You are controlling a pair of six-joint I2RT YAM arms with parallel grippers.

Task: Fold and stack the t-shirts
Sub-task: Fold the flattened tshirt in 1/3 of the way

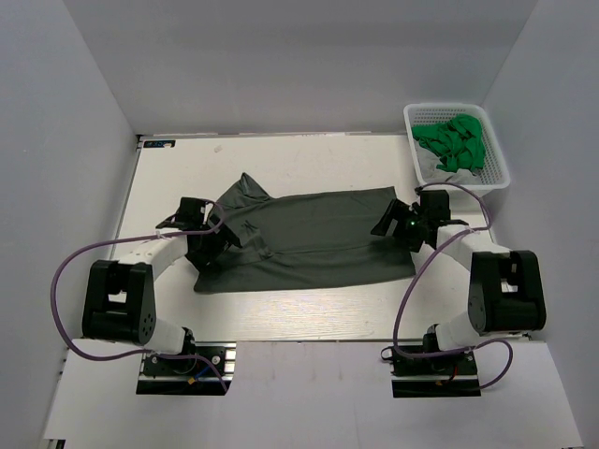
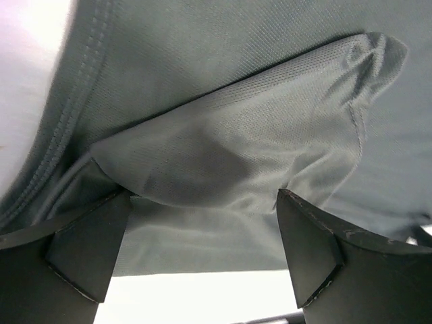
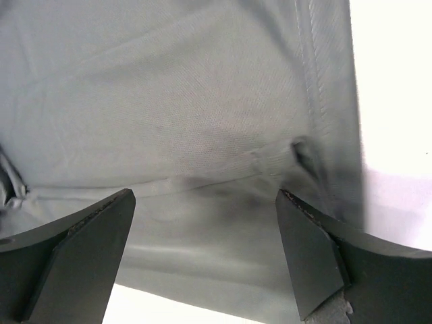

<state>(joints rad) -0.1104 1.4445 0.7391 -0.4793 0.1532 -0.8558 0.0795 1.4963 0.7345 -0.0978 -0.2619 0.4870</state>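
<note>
At the near edge of the white table (image 1: 309,309), around 6 o'clock in the overhead view, the two arm bases sit side by side. Further in, the left claw (image 2: 202,196) is low at the 9 o'clock end of the plain charcoal-grey cloth t-shirt (image 1: 318,238), its jaws spread wide with a raised pleat of fabric just beyond them and nothing pinched. The right claw (image 3: 204,194) is at the 3 o'clock end, over a stitched edge, its jaws equally wide and empty. The grey shirt lies sideways across the middle of the table, mostly flat, with a bunched peak at its 10 o'clock corner and a loose lap of cloth near the left claw. It reads to me as partly folded, its near side already turned in over the body. Farthest off, at about 1 o'clock, the white plastic lattice basket (image 1: 445,108) holds crumpled emerald-green t-shirts (image 1: 454,140), none yet taken out. So the other folds and the whole stack appear left to do. No brand, label or writing can be read.
</note>
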